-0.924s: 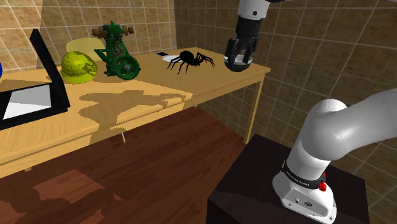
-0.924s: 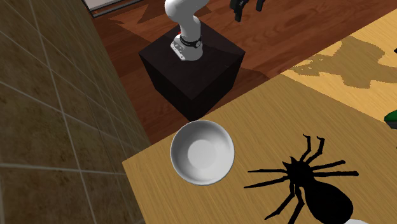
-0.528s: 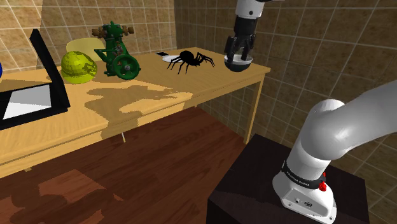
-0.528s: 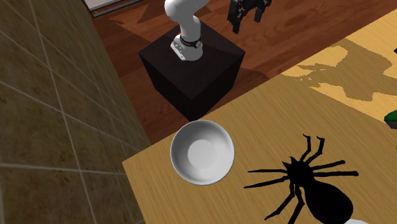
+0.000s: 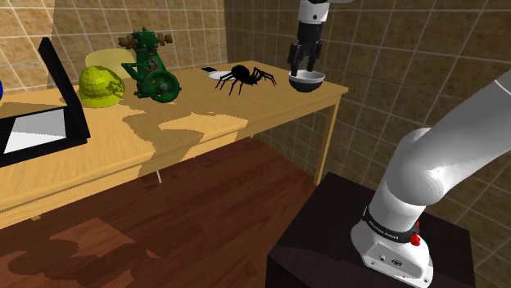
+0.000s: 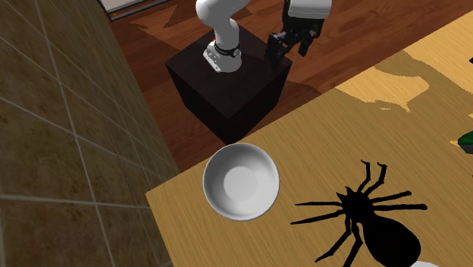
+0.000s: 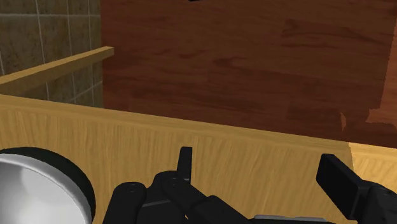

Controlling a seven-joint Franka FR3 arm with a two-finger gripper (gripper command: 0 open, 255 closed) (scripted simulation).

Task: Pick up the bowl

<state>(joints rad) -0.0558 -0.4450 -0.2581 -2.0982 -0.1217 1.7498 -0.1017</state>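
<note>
The pincer (image 7: 262, 175) is open: in the wrist view its two black fingers (image 7: 184, 162) stand well apart with only bare wood between them, and they hold nothing. It hangs over the corner of the wooden counter (image 5: 270, 102), higher than the bowl (image 5: 307, 80) and off to one side of it, without touching it. The wrist view shows the bowl off to the outer side of one finger, not in the gap between the two.

The bowl is pale grey. It sits upright on the counter near the corner and just beside the counter's edge.

A black spider figure (image 5: 241, 78) lies near the bowl, towards the shoulder view's left, and a small white plate (image 5: 213, 74) shows just behind it. Farther left along the counter stand a green model engine (image 5: 150, 65) and a yellow-green helmet (image 5: 100, 84), the two just beside each other. A black-framed panel (image 5: 57, 98) stands tilted at the far left.

The white arm (image 5: 434, 164) rises from the dark box stand (image 5: 327, 237) at the shoulder view's lower right. Below the counter is a reddish wooden floor (image 5: 205, 213), and brown tiled walls (image 5: 393, 65) stand behind it.
</note>
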